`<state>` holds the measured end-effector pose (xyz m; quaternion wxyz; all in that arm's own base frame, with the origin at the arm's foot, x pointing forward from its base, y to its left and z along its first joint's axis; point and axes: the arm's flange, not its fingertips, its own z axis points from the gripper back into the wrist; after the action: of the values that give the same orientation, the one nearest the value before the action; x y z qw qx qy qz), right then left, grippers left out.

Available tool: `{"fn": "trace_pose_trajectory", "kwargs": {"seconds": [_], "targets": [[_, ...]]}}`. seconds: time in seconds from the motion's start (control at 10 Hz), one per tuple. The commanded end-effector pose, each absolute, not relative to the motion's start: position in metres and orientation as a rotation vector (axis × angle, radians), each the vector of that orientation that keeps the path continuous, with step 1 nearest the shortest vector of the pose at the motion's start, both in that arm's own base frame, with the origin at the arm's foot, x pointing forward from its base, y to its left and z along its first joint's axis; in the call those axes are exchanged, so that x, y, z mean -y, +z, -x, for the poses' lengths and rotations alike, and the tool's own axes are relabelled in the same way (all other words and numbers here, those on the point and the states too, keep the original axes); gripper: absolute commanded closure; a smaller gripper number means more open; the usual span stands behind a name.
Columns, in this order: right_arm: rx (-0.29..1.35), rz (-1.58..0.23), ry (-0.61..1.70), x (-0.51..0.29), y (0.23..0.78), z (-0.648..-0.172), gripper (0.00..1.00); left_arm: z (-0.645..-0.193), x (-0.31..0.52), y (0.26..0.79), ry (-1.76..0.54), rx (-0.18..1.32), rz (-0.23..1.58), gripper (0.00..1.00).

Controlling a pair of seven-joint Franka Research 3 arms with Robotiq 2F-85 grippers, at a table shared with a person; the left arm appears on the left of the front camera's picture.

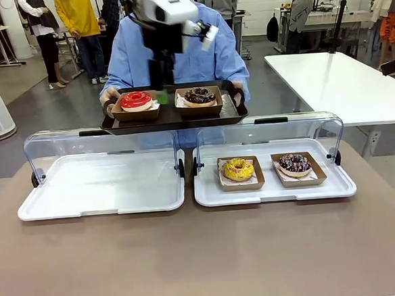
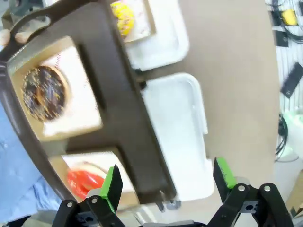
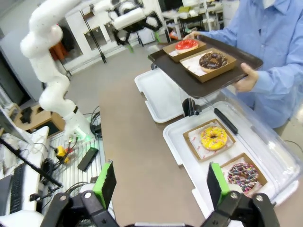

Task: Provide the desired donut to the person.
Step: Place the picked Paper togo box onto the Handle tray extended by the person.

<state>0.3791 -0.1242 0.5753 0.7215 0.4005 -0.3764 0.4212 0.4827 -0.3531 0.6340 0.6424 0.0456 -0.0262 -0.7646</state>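
Now the red donut [image 1: 136, 100] lies flat — left end effector [image 2: 168, 182] spread above.

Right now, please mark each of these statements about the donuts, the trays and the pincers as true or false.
1. The red donut lies on the dark tray that the person holds. True.
2. The yellow donut sits in the left white display tray. False: it sits in the right white display tray, beside the sprinkled chocolate donut.
3. The left pincer is open, above the dark tray's edge. True.
4. The right pincer is shut on a donut. False: it is open and holds nothing.
5. Both clear lids are closed. False: they are up.
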Motion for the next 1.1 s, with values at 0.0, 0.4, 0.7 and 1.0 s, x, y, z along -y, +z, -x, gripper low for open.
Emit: {"fn": "trace_pose_trajectory", "kwargs": {"seconds": [0.0,0.4,0.7,1.0], "targets": [[0.836,-0.892,0.931,0.123,0.575,-0.379,0.0,-0.427,0.262,0.626,-1.761,0.094,-0.096,0.0],[0.836,-0.892,0.931,0.123,0.575,-0.379,0.0,-0.392,0.126,0.589,-1.665,0.128,-0.127,0.0],[0.836,-0.892,0.931,0.123,0.575,-0.379,0.0,-0.404,0.076,0.563,-1.587,0.117,-0.052,0.0],[0.836,-0.892,0.931,0.123,0.575,-0.379,0.0,-0.402,0.067,0.556,-1.565,0.101,-0.045,0.0]]}}
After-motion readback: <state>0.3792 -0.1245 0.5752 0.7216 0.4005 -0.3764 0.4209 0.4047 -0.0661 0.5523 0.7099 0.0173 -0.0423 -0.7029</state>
